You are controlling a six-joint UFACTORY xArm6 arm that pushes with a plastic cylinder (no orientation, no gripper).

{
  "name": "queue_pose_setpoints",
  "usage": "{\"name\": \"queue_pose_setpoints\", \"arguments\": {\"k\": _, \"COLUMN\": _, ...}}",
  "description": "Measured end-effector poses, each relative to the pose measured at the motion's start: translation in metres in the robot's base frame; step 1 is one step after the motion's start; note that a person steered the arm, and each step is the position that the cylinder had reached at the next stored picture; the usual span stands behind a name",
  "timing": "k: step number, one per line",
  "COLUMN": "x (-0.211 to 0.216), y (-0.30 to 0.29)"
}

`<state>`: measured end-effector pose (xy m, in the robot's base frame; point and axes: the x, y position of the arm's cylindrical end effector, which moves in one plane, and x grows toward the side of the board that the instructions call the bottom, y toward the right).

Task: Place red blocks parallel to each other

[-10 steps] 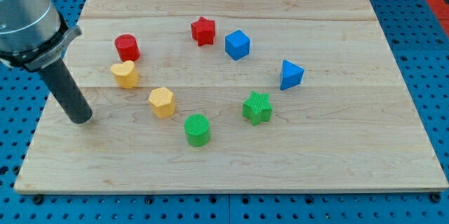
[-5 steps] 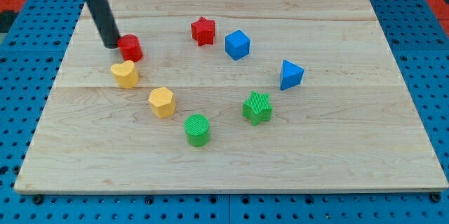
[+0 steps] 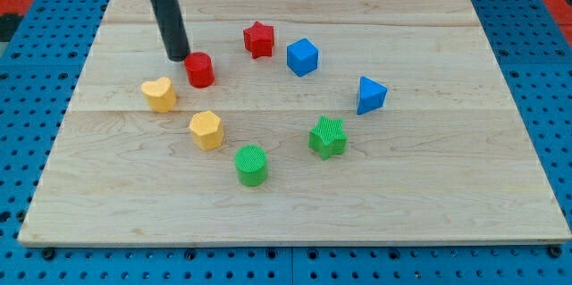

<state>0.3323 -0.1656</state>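
camera view, two red blocks (image 3: 199,69), two blue, two green, two yellow, my tip (image 3: 179,56) beside red cylinder, no jaws

- My tip (image 3: 179,56) has travelled from the board's left side, well left of the yellow blocks, up and to the view's right; it now stands just upper-left of the red cylinder (image 3: 199,70).
- The red cylinder has shifted toward the view's right and slightly down, from directly above the yellow heart-shaped block (image 3: 159,94) to a spot nearer the red star (image 3: 259,39).
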Motion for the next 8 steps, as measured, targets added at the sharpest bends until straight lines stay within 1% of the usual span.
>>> {"name": "queue_pose_setpoints", "arguments": {"k": 1, "x": -0.045, "y": 0.02}}
{"name": "queue_pose_setpoints", "arguments": {"k": 3, "x": -0.041, "y": 0.109}}
{"name": "queue_pose_setpoints", "arguments": {"k": 4, "x": -0.034, "y": 0.132}}
{"name": "queue_pose_setpoints", "arguments": {"k": 5, "x": -0.021, "y": 0.133}}
{"name": "queue_pose_setpoints", "arguments": {"k": 7, "x": 0.0, "y": 0.156}}
{"name": "queue_pose_setpoints", "arguments": {"k": 8, "x": -0.001, "y": 0.156}}
